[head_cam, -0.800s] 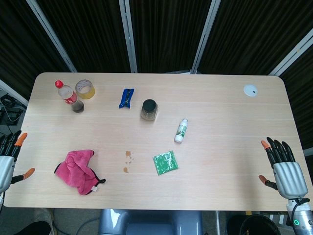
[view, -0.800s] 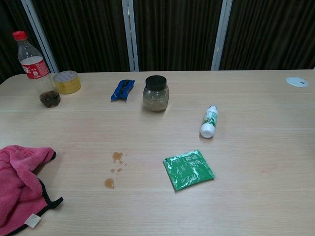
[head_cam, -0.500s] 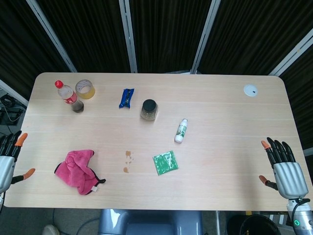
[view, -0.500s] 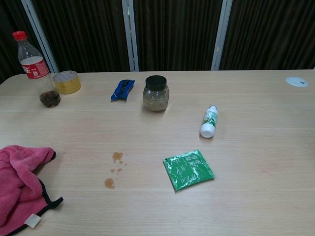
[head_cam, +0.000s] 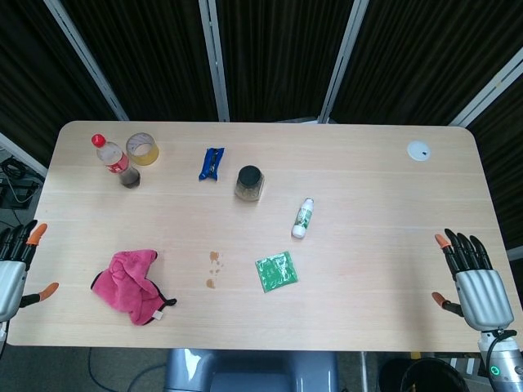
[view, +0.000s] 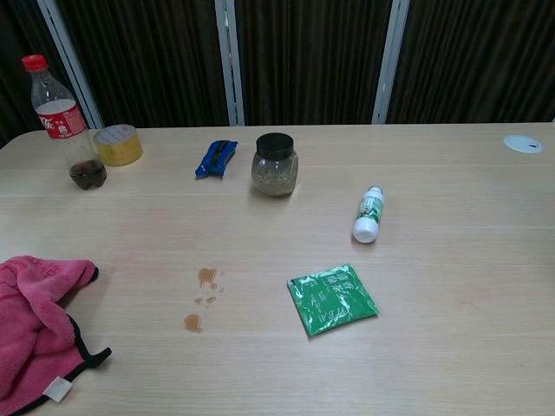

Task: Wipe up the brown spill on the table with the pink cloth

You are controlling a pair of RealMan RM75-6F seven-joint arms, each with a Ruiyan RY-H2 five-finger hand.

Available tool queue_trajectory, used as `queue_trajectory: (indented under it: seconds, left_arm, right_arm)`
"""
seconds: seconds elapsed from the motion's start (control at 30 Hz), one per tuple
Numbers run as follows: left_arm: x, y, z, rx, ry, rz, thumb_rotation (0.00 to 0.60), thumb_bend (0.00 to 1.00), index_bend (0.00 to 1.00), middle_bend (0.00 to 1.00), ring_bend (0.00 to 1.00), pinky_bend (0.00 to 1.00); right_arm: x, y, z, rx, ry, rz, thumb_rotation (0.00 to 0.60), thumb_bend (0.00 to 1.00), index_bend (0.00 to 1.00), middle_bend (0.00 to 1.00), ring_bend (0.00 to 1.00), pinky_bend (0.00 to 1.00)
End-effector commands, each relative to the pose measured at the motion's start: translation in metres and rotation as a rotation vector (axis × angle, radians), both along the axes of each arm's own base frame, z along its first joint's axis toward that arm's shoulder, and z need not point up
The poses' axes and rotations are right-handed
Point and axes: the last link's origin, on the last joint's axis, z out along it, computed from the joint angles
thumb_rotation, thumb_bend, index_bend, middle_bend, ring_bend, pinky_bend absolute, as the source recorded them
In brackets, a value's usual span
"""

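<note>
A crumpled pink cloth [head_cam: 127,284] [view: 35,325] with a dark edge lies at the table's front left. To its right, small brown spill [head_cam: 213,268] [view: 202,298] drops mark the wood. My left hand [head_cam: 11,268] hovers at the left table edge, fingers spread, holding nothing, well left of the cloth. At the right edge my right hand [head_cam: 472,282] is also spread and empty. Neither hand shows in the chest view.
A green packet [head_cam: 275,271] lies just right of the spill. Beyond are a small white bottle [head_cam: 303,218], a dark-lidded jar [head_cam: 249,183], a blue wrapper [head_cam: 212,163], a cola bottle [head_cam: 115,161], a tape roll [head_cam: 142,149] and a white disc [head_cam: 418,150].
</note>
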Motion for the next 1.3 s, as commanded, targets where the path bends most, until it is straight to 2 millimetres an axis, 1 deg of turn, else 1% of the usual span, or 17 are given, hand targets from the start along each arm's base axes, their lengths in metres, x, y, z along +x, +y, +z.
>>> queue_trajectory:
  seconds: [0.03, 0.17, 0.27, 0.4, 0.47, 0.53, 0.6, 0.7, 0.8, 0.87, 0.9, 1.13, 1.3]
  left_arm:
    - [0.0, -0.001, -0.001, -0.007, 0.005, 0.006, 0.6, 0.02, 0.0, 0.0, 0.0, 0.0]
    - [-0.001, 0.0, -0.002, -0.024, 0.018, 0.016, 0.6, 0.02, 0.0, 0.0, 0.0, 0.0]
    - [-0.003, 0.006, -0.006, -0.059, 0.044, 0.029, 0.6, 0.02, 0.0, 0.0, 0.0, 0.0]
    - [0.002, 0.016, -0.014, -0.119, 0.107, 0.01, 0.6, 0.02, 0.01, 0.0, 0.0, 0.0]
    - [0.006, 0.023, -0.021, -0.153, 0.134, -0.006, 0.6, 0.03, 0.03, 0.0, 0.0, 0.03]
    - [0.008, 0.027, -0.028, -0.189, 0.138, 0.002, 0.6, 0.03, 0.08, 0.0, 0.0, 0.09]
    - [0.01, 0.03, -0.039, -0.249, 0.144, 0.02, 0.6, 0.04, 0.1, 0.0, 0.0, 0.13]
    - [0.013, 0.034, -0.052, -0.302, 0.183, 0.027, 0.6, 0.04, 0.14, 0.0, 0.01, 0.15]
    - [0.014, 0.036, -0.06, -0.321, 0.196, 0.028, 0.6, 0.04, 0.16, 0.01, 0.03, 0.17]
    - [0.017, 0.038, -0.068, -0.346, 0.201, 0.032, 0.6, 0.04, 0.17, 0.03, 0.03, 0.18]
    - [0.019, 0.041, -0.077, -0.371, 0.213, 0.028, 0.6, 0.04, 0.18, 0.04, 0.04, 0.18]
    - [0.022, 0.049, -0.106, -0.434, 0.252, 0.037, 0.6, 0.05, 0.19, 0.04, 0.04, 0.19]
    - [0.024, 0.054, -0.121, -0.46, 0.259, 0.052, 0.6, 0.05, 0.19, 0.05, 0.04, 0.19]
  right_arm:
    - [0.0, 0.001, 0.0, 0.002, 0.001, 0.002, 0.6, 0.0, 0.0, 0.0, 0.0, 0.03]
    - [0.0, 0.001, -0.001, 0.001, -0.002, -0.003, 0.6, 0.0, 0.0, 0.0, 0.0, 0.03]
    - [0.001, 0.001, -0.001, 0.002, -0.006, -0.007, 0.6, 0.0, 0.0, 0.0, 0.0, 0.03]
    - [0.002, 0.001, -0.002, 0.006, -0.005, -0.003, 0.6, 0.0, 0.0, 0.0, 0.0, 0.03]
    - [0.002, 0.001, -0.002, 0.005, -0.004, 0.0, 0.6, 0.0, 0.0, 0.0, 0.0, 0.03]
    - [0.002, 0.001, -0.002, 0.004, -0.006, 0.001, 0.6, 0.0, 0.0, 0.0, 0.0, 0.03]
    - [0.002, 0.0, -0.001, 0.003, -0.01, 0.001, 0.6, 0.0, 0.0, 0.0, 0.0, 0.03]
    - [0.001, 0.0, -0.002, 0.005, -0.014, 0.0, 0.6, 0.0, 0.0, 0.0, 0.0, 0.03]
    - [0.001, 0.0, -0.002, 0.006, -0.016, 0.0, 0.6, 0.0, 0.0, 0.0, 0.0, 0.03]
    - [0.001, -0.001, -0.002, 0.007, -0.017, 0.001, 0.6, 0.0, 0.0, 0.0, 0.0, 0.03]
    - [0.001, -0.001, -0.002, 0.008, -0.02, -0.001, 0.6, 0.0, 0.0, 0.0, 0.0, 0.03]
    - [0.0, -0.003, -0.002, 0.005, -0.027, -0.009, 0.6, 0.0, 0.0, 0.0, 0.0, 0.03]
    - [-0.001, -0.004, -0.003, 0.008, -0.032, -0.014, 0.6, 0.0, 0.0, 0.0, 0.0, 0.03]
